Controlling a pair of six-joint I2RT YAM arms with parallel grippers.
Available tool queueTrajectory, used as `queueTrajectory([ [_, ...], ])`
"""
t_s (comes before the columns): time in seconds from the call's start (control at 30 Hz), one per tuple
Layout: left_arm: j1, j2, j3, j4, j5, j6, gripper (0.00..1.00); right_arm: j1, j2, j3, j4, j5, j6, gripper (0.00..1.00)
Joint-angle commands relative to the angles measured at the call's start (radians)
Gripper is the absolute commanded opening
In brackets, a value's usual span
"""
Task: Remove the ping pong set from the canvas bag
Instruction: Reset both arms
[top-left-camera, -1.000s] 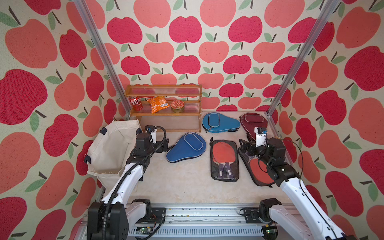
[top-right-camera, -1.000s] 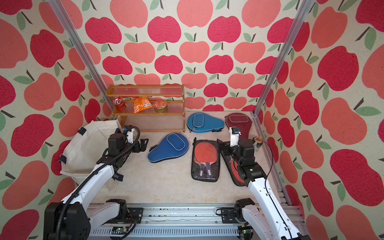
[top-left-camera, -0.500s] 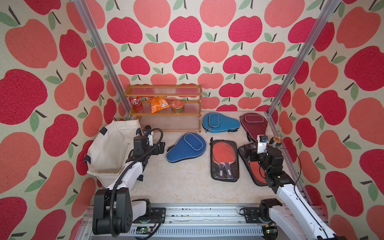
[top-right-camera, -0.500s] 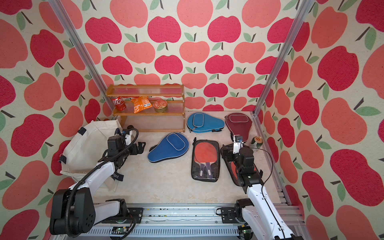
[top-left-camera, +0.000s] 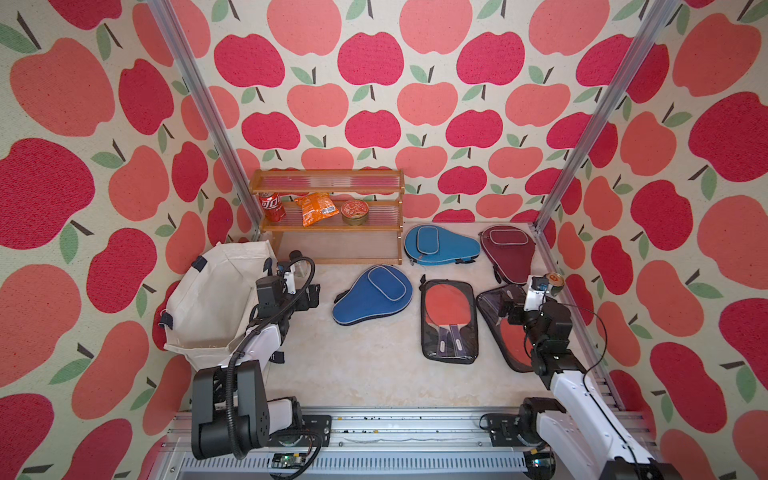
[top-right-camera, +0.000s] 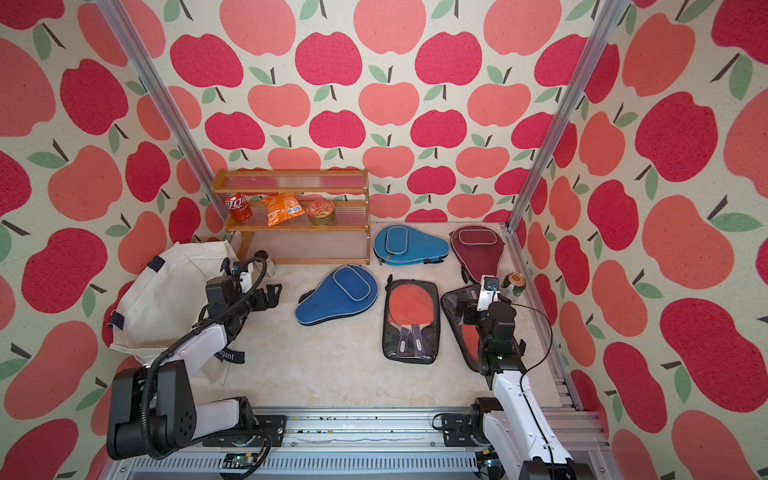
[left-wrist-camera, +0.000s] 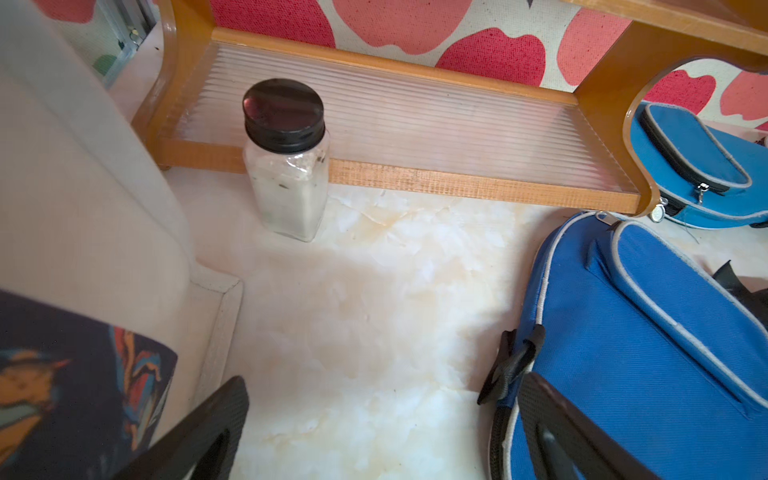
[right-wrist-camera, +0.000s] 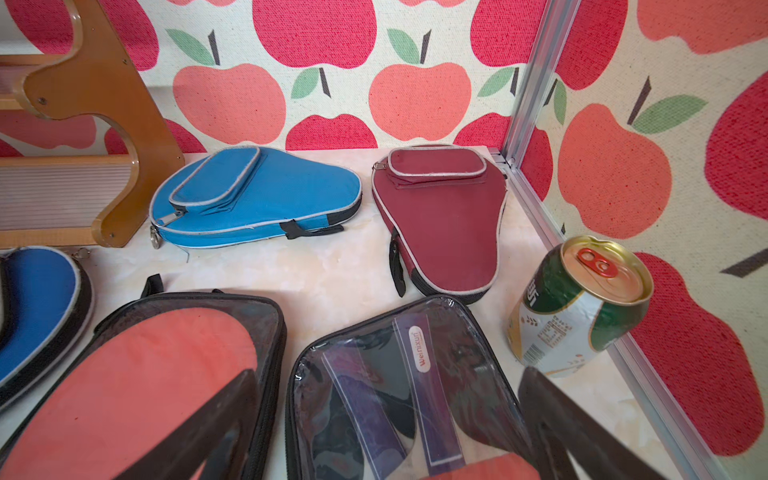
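Note:
The canvas bag (top-left-camera: 216, 299) (top-right-camera: 166, 299) slumps at the left wall, and only pale cloth shows in its mouth. Several ping pong sets lie on the table: a blue case (top-left-camera: 372, 297) (left-wrist-camera: 644, 353), a light-blue case (top-left-camera: 440, 245) (right-wrist-camera: 253, 199), a maroon case (top-left-camera: 509, 251) (right-wrist-camera: 444, 220) and two clear cases, one (top-left-camera: 449, 320) (right-wrist-camera: 137, 374) in the middle and one (top-left-camera: 494, 303) (right-wrist-camera: 399, 395) by the right wall. My left gripper (top-left-camera: 309, 291) (left-wrist-camera: 382, 432) hovers open between bag and blue case, holding nothing. My right gripper (top-left-camera: 509, 307) (right-wrist-camera: 395, 432) stands open over the right clear case.
A wooden shelf (top-left-camera: 332, 226) at the back holds a red can (top-left-camera: 272, 205), an orange snack bag (top-left-camera: 316, 208) and a tin (top-left-camera: 354, 211). A black-lidded jar (left-wrist-camera: 286, 158) stands in front of its base. A green can (top-left-camera: 555, 281) (right-wrist-camera: 582, 307) stands by the right wall.
Both arms have drawn back a little toward the front rail, the left arm folding at its elbow. Both grippers stayed open. The cases have not moved, but the bag has shifted a little to the left.

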Motion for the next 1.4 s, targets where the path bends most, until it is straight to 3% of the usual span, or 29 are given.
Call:
queueTrajectory([
  [0.0,0.032,0.026,-0.035,0.086,0.048,0.006,1.00,-0.014,0.016,-0.023,0.079,-0.016,-0.002,0.99],
  [0.17,0.079,0.075,-0.061,0.173,0.087,-0.022,1.00,-0.013,0.095,-0.045,0.177,-0.005,-0.016,0.99],
  [0.57,0.090,0.165,-0.014,0.230,0.137,-0.010,1.00,-0.014,0.418,-0.062,0.503,-0.007,-0.056,0.99],
  [0.9,0.085,0.199,0.003,0.259,0.140,-0.008,0.99,-0.015,0.544,0.014,0.540,-0.026,-0.094,0.99],
  [1.03,0.079,0.210,-0.059,0.398,0.098,-0.043,0.99,-0.016,0.571,0.038,0.536,-0.031,-0.104,0.99],
  [1.27,0.050,0.226,-0.061,0.416,0.051,-0.027,0.99,-0.021,0.650,0.012,0.671,-0.068,-0.089,0.99],
  [1.37,0.046,0.232,-0.054,0.407,0.054,-0.018,0.99,-0.021,0.659,0.032,0.645,-0.073,-0.091,0.99],
])
